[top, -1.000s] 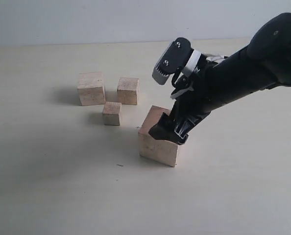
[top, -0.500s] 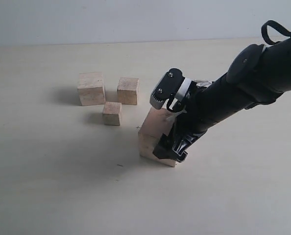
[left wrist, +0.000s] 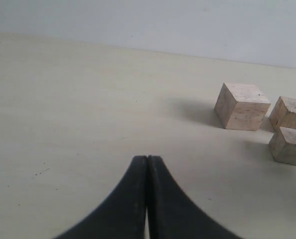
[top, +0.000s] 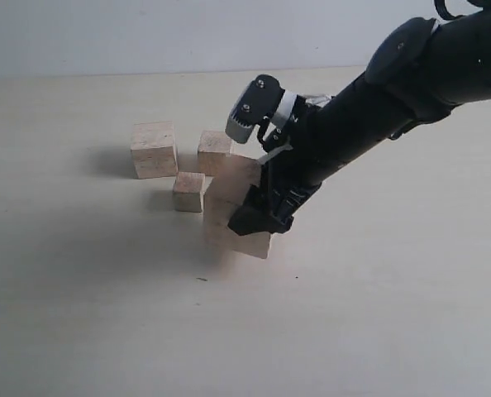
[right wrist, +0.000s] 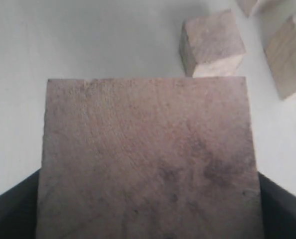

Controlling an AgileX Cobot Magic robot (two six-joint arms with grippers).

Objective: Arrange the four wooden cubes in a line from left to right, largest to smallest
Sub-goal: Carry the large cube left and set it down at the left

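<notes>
L gripper (left wrist: 147, 199) idle, fingers pressed shut, empty. Left of ctr toward far edge: second-largest cube (top: 154, 149), smallest cube (top: 188, 191), mid cube (top: 215, 153). Largest cube (top: 222, 205), clamped by R gripper (top: 254, 217), just shifted leftward beside them; probably bound for row's left end.

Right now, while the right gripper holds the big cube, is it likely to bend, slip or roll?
Probably stiff: the big cube looks like solid, grained wood. Flat faces suggest it will slide, not roll. Its bare, matte surface likely grips well in the right gripper.
</notes>
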